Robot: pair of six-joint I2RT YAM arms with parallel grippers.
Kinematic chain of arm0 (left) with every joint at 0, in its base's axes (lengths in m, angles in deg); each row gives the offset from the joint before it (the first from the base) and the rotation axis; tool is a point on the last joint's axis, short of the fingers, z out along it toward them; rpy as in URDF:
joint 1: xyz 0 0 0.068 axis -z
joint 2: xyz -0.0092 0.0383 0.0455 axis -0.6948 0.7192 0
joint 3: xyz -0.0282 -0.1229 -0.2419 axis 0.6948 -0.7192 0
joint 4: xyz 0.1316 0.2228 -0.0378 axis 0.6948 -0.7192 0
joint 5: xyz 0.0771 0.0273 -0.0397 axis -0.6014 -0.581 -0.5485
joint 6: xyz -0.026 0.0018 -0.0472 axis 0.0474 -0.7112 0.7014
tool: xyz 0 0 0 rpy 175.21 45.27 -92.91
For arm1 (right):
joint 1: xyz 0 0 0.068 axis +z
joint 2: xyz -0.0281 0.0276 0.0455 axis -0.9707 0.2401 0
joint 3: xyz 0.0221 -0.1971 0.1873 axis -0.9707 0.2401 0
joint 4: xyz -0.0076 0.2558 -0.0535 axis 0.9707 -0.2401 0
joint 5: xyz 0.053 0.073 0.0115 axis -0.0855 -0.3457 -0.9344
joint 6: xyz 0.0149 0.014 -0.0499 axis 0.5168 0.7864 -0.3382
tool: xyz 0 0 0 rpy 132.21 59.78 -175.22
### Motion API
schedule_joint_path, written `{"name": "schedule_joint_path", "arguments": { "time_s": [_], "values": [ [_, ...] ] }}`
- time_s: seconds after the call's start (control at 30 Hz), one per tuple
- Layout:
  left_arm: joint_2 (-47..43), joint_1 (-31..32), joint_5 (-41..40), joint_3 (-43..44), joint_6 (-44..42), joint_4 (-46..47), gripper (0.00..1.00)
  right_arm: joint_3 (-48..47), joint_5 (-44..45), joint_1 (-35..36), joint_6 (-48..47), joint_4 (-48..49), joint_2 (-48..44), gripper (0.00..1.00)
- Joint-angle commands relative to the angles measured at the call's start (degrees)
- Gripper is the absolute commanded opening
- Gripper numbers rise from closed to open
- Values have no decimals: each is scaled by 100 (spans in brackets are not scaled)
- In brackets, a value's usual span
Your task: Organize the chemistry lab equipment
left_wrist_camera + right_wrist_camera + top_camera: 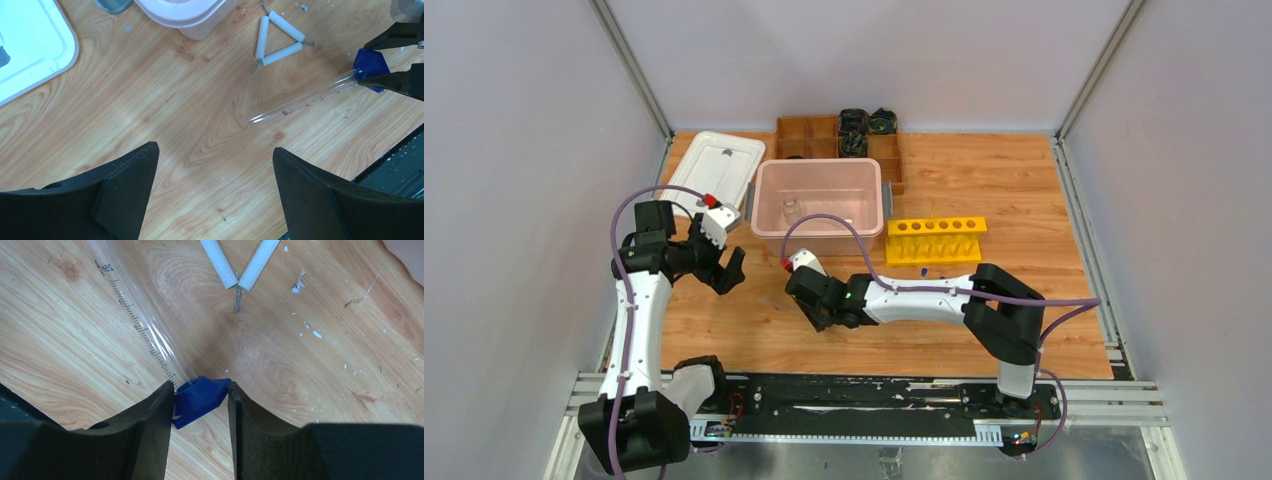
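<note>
A clear graduated tube (145,325) with a blue base (200,400) lies on the wooden table. My right gripper (200,390) is part open around that blue base, low at the table. The same tube (300,102) and base (370,67) show at the right of the left wrist view. A white triangle (276,37) lies flat just beyond the tube; it also shows in the right wrist view (240,262). My left gripper (215,150) is open and empty above bare wood, left of the tube. In the top view it (720,262) sits left of my right gripper (807,305).
A pink bin (764,205) holding a small clear beaker (791,210) stands behind the grippers. A white lid (714,170) lies to its left, a wooden compartment box (809,128) behind it. A yellow tube rack (934,240) stands to the right, with a small blue piece (923,270) in front.
</note>
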Motion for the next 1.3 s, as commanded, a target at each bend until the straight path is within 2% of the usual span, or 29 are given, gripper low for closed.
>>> {"name": "schedule_joint_path", "arguments": {
  "time_s": [0.0, 0.07, 0.13, 0.27, 0.37, 0.57, 0.73, 0.83, 1.07, 1.27],
  "values": [
    [-52, -34, 44, 232, 42, -20, 90, 174, 96, 102, -91, -64, -113, 32],
    [-47, -34, 48, 245, 55, -20, 90, 172, 146, 98, -107, -135, -102, 48],
    [-44, -34, 57, 255, 58, -20, 90, 193, 249, 100, -26, -211, -123, 57],
    [-24, -34, 82, 272, 59, -24, 90, 251, 617, 114, 403, -446, -256, 60],
    [-7, -33, 109, 289, 53, -20, 90, 349, 843, 197, 608, -478, -369, 54],
    [-20, -33, 93, 323, 62, -20, 90, 343, 892, 233, 519, -286, -456, 34],
    [-75, -31, 49, 317, 56, -20, 90, 312, 930, 233, 492, -305, -407, 16],
    [-65, -34, 48, 302, 46, -20, 90, 338, 921, 234, 456, -336, -469, 1],
    [7, -34, 5, 380, 116, -12, 90, 60, 500, 93, 46, -570, -1126, 0],
    [159, -29, -41, 662, 372, -11, 90, -771, -32, -158, -410, -1002, -1719, 0]
  ]
}}
